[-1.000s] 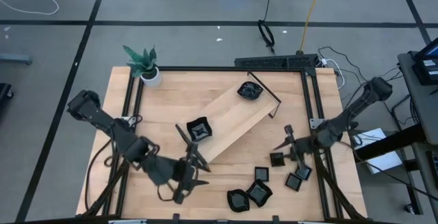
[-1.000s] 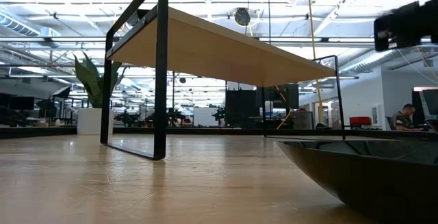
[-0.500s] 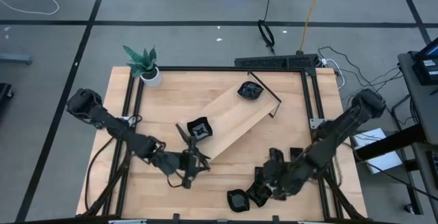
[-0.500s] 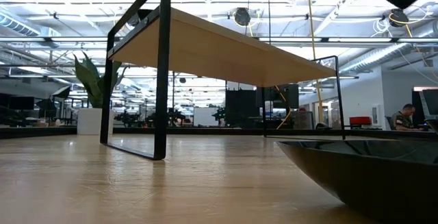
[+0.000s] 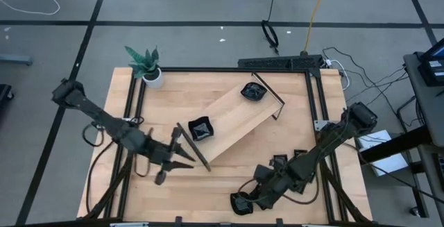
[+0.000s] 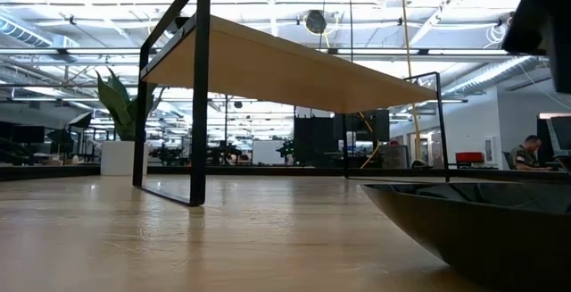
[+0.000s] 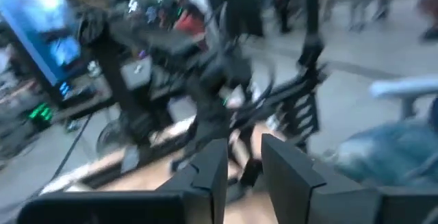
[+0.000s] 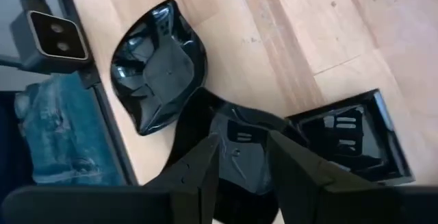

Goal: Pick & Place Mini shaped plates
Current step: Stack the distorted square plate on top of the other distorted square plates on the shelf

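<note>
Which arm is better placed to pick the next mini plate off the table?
Right. Its end effector hangs over the loose plates at the table's front edge; the left end effector is by the wooden tray's near end.

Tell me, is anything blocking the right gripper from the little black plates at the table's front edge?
Nothing visible does. The right gripper hangs directly over a rounded black plate, with a wavy plate and a square plate right beside it on the bare table.
</note>
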